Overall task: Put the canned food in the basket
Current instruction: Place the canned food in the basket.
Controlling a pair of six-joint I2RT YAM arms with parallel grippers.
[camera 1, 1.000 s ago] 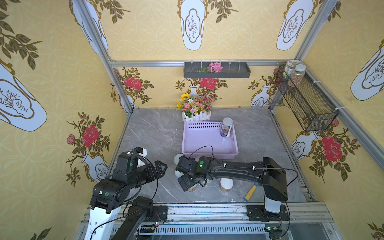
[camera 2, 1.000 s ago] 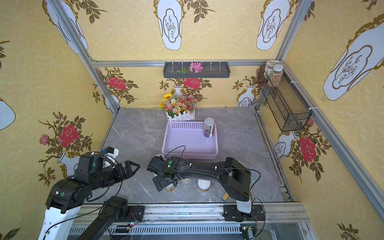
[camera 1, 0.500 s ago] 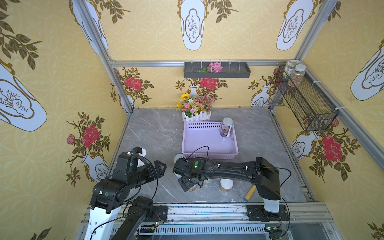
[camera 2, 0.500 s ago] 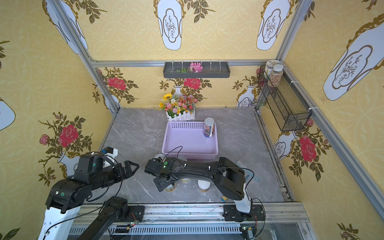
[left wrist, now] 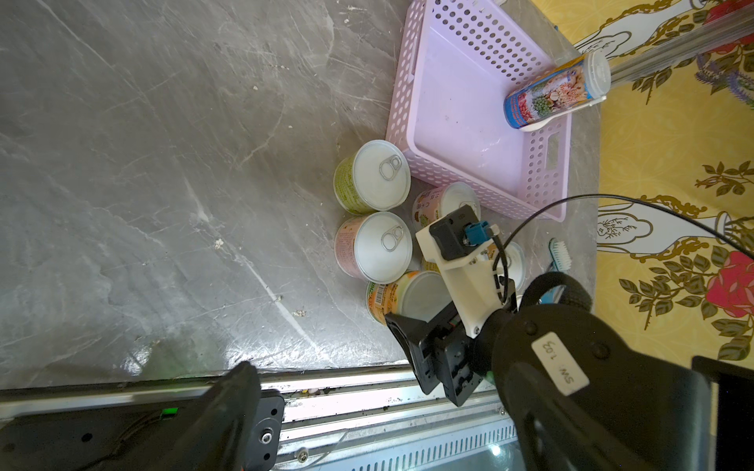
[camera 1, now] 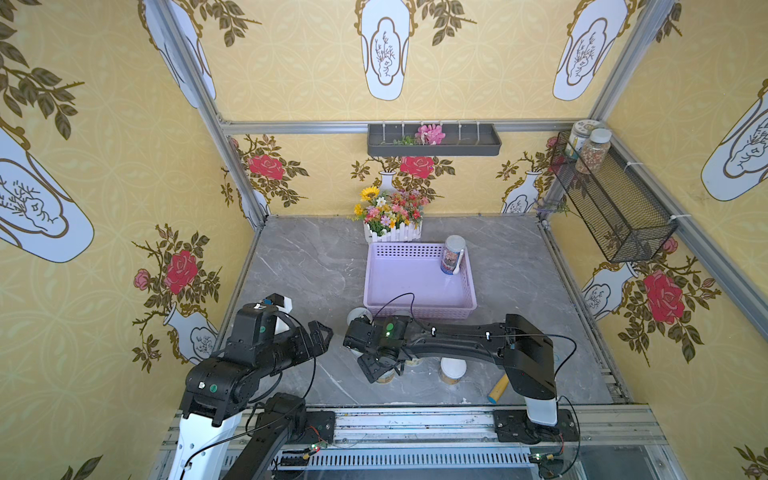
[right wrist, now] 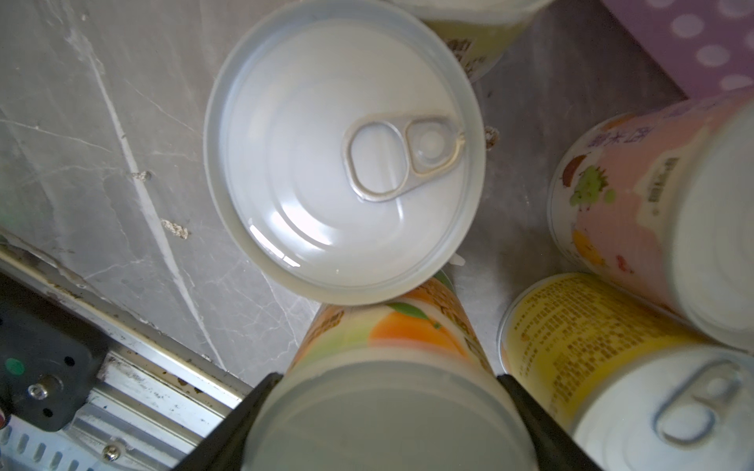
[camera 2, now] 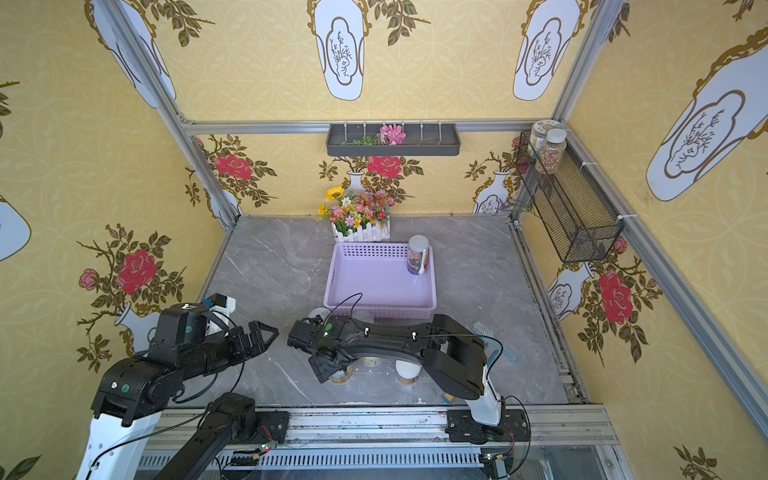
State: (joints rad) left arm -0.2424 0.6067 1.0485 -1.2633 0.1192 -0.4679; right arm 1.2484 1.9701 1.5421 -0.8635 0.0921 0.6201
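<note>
One can (camera 1: 453,255) stands in basket (camera 1: 419,312), other cans (left wrist: 381,246) before it.

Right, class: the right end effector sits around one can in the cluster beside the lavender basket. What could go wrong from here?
1. The right end effector flanks the orange-label can, which seems to touch the pull-tab can; lifting may drag or tip that neighbour.
2. Whether the grip is firm cannot be told; the can might slip.
3. The tall can stands upright in the basket; a careless drop-off could topple it.
</note>
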